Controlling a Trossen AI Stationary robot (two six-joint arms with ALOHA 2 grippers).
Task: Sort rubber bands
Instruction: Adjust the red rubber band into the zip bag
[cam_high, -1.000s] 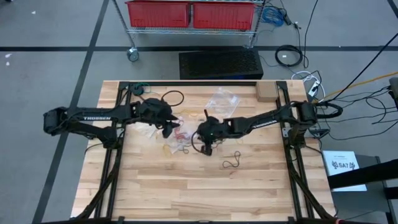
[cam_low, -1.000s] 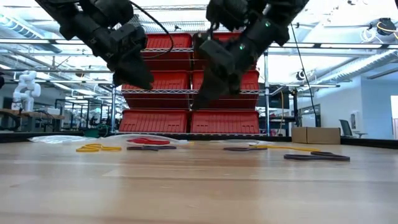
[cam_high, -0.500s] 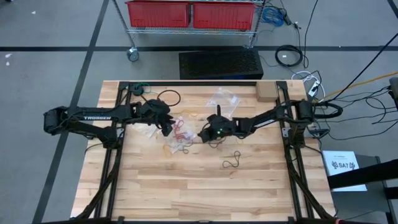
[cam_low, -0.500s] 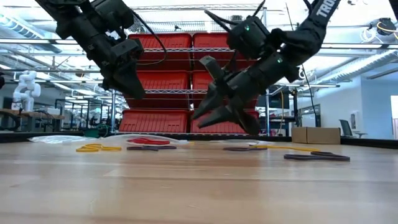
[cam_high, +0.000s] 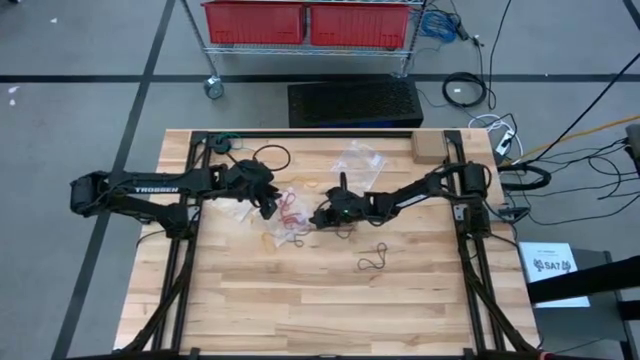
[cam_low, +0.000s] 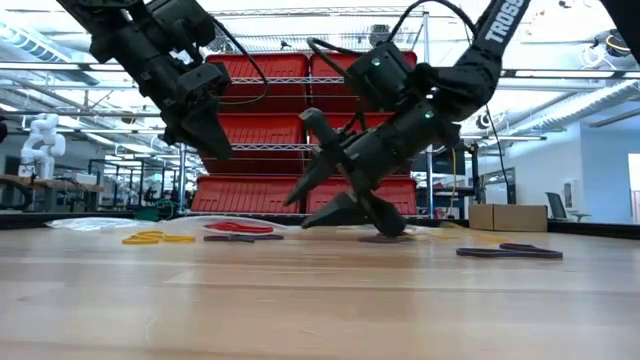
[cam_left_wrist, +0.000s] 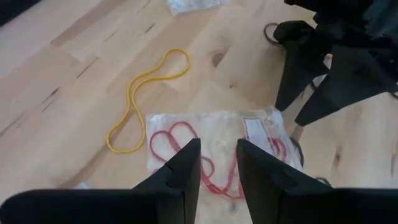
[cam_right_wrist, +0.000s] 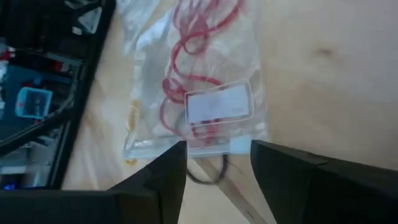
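A clear plastic bag (cam_high: 290, 208) with red rubber bands (cam_left_wrist: 165, 140) inside lies flat at the table's middle. A yellow rubber band (cam_left_wrist: 132, 93) lies on the wood beside it, toward the near edge. A black rubber band (cam_right_wrist: 205, 177) shows at the bag's labelled end (cam_right_wrist: 221, 102). My left gripper (cam_left_wrist: 217, 144) hangs open above the bag, slanting down. My right gripper (cam_right_wrist: 217, 146) is open and low over the bag's labelled end, coming from the right (cam_high: 322, 218). My right gripper's fingertips (cam_left_wrist: 292, 102) stand at the bag's right edge, close to the table. I cannot tell whether they touch the bag or the wood. My left gripper touches nothing.
Another black rubber band (cam_high: 372, 260) lies on bare wood toward the near right. A second clear bag (cam_high: 360, 155) lies near the far edge, and a cardboard box (cam_high: 428, 148) sits at the far right. The near half is bare wood.
My right gripper has gone down toward the table by the bag, rolled about its own line, and opened from shut. My left gripper has stayed in place and tipped slightly further down.
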